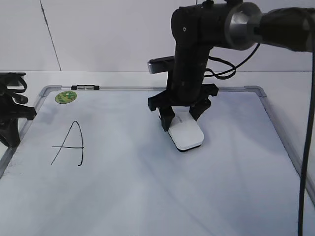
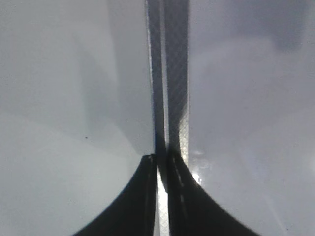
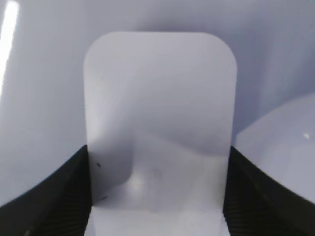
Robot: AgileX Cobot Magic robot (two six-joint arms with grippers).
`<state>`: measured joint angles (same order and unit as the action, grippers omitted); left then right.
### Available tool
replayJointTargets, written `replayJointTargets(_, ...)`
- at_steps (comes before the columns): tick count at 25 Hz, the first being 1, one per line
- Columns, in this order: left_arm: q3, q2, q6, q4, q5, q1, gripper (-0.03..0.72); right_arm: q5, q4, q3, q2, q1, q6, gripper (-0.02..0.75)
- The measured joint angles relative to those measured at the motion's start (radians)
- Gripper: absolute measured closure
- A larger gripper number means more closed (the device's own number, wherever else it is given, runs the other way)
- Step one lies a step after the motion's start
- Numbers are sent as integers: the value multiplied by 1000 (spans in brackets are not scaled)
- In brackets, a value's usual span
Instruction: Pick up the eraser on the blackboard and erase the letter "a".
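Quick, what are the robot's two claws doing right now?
Left gripper: shut, holding nothing.
Right gripper: closed on the eraser, on the blackboard.

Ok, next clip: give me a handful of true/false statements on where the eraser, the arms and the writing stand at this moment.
1. The right end effector has its fingers on either side of the eraser. True.
2. The eraser lies off the blackboard, on the table. False: it rests on the board's white surface.
3. The left end effector is wide open. False: its fingers are pressed together, over the board's frame.
4. A large capital "A" is written on the left part of the board. True.
5. The green sticker sits at the board's near right corner. False: it is at the far left corner.
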<state>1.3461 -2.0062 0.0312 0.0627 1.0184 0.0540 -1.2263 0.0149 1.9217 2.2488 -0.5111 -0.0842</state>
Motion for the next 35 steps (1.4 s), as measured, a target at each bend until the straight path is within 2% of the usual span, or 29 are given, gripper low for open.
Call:
replayJointTargets(5, 0, 0, 0, 0, 0, 0, 671, 0, -53, 0, -83, 25, 0, 200)
replayJointTargets(12, 0, 0, 0, 0, 0, 0, 670, -2, -162, 0, -148, 131, 0, 200)
replayJointTargets(16, 0, 0, 0, 0, 0, 0, 669, -2, -162, -42, -191, 172, 0, 200)
replayJointTargets(26, 0, 0, 0, 0, 0, 0, 669, -3, -125, -280, -285, 300, 14, 200)
replayJointTargets(35, 0, 0, 0, 0, 0, 0, 669, 0, -112, -340, -292, 408, 93, 200)
